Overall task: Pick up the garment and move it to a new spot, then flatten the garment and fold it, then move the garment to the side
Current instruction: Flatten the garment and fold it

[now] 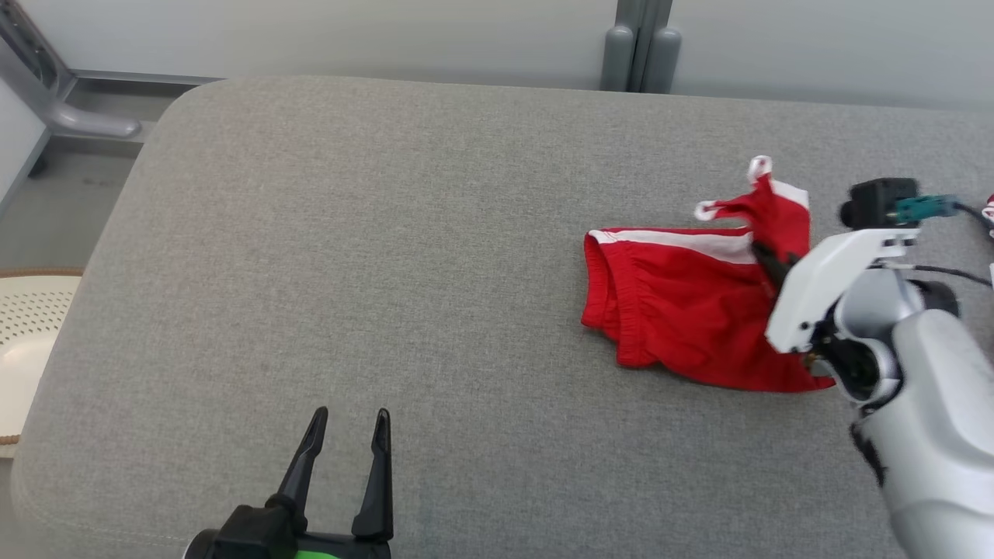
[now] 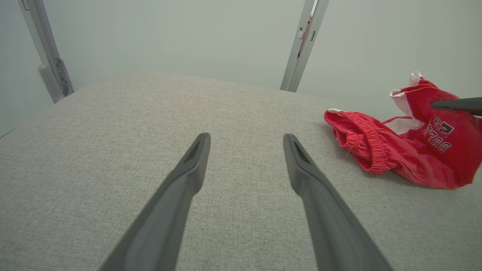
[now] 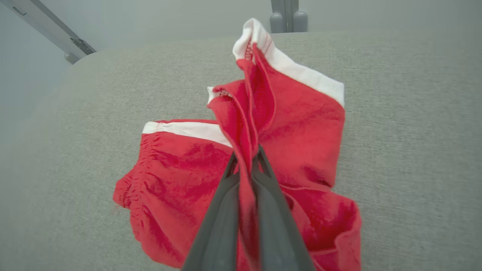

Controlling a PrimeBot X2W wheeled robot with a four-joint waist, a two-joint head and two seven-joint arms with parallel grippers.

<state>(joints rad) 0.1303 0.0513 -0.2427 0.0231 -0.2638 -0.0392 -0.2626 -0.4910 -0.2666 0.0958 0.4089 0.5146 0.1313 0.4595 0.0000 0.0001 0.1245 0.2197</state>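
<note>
— Where is the garment?
— The garment (image 1: 683, 310), red with white trim, lies crumpled on the right part of the grey surface (image 1: 388, 233). Its elastic waistband (image 1: 613, 303) faces the left of the head view.
— What about the right end effector?
— The right end effector (image 3: 246, 158) is pinching a raised fold near the garment's middle. Its fingers (image 3: 222, 226) are pressed together with red cloth running up between them. A white-trimmed corner stands up beyond the tips.
— And the left one?
— The left end effector (image 1: 351, 419) is at the near part of the surface, spread wide and well apart from the garment.
— Any markings?
— Black lettering (image 2: 438, 137), seen in the left wrist view just below the right fingertip.
</note>
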